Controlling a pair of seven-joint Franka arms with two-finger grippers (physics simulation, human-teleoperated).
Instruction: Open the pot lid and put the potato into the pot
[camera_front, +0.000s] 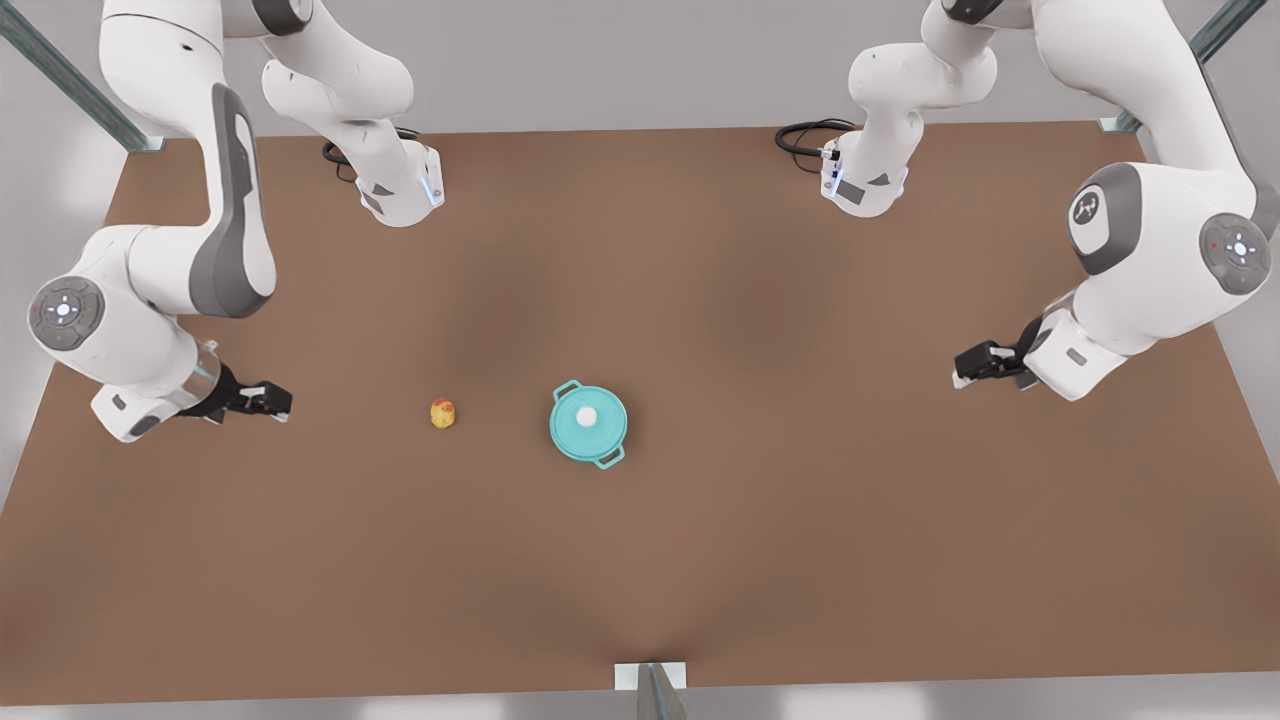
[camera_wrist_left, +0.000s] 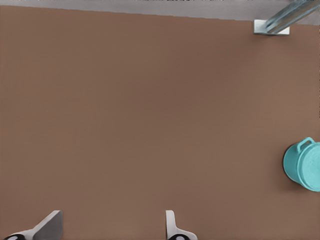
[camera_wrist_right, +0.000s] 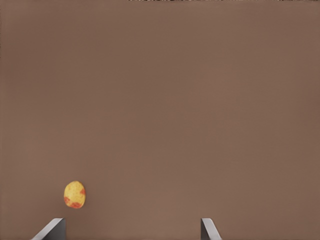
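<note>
Lid's on my pot right now, pot lid sitting flat. Potato is on the table between the pot and my right gripper, fingers spread, nothing held. Left gripper, also spread, hangs well off the pot's other side.

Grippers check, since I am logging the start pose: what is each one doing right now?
Left gripper: open, holding nothing, at the front view's right.
Right gripper: open, holding nothing, near the potato.
</note>
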